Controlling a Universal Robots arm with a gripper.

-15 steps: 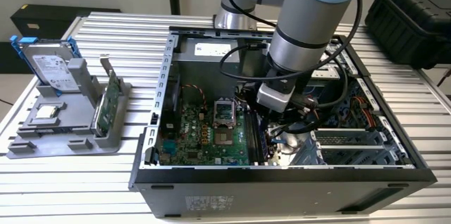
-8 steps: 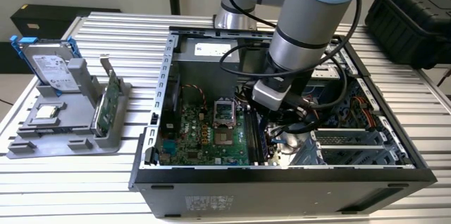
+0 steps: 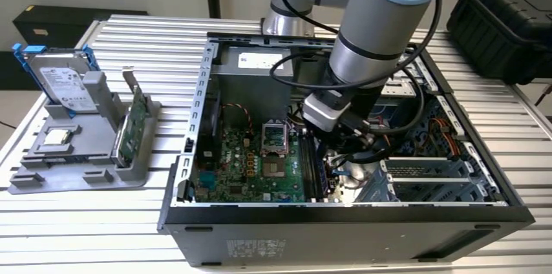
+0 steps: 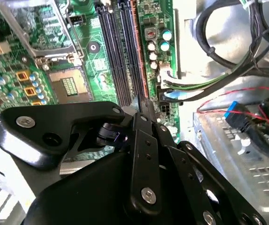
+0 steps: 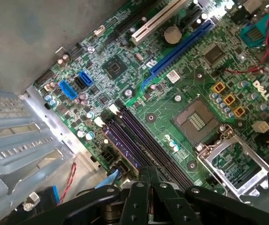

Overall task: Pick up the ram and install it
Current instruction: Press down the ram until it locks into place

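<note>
My gripper (image 3: 343,155) is down inside the open computer case (image 3: 345,212), over the memory slots on the motherboard (image 3: 250,164). In both wrist views its black fingers are pressed together, shut, with their tip (image 4: 142,104) (image 5: 148,172) at one end of the outermost slot, the one farthest from the processor socket (image 4: 68,84). A long thin strip fills that slot, brownish in the second wrist view (image 4: 137,51) and purplish in the first wrist view (image 5: 119,143). It looks like the ram seen edge-on. The two black slots (image 4: 115,51) beside it are bare.
Black, green and red cables (image 4: 228,61) and a metal drive cage (image 3: 431,180) crowd the case next to the slots. On the exterior view's left, a grey stand (image 3: 77,164) holds a hard drive (image 3: 61,80) with blue rails and a green card (image 3: 129,132).
</note>
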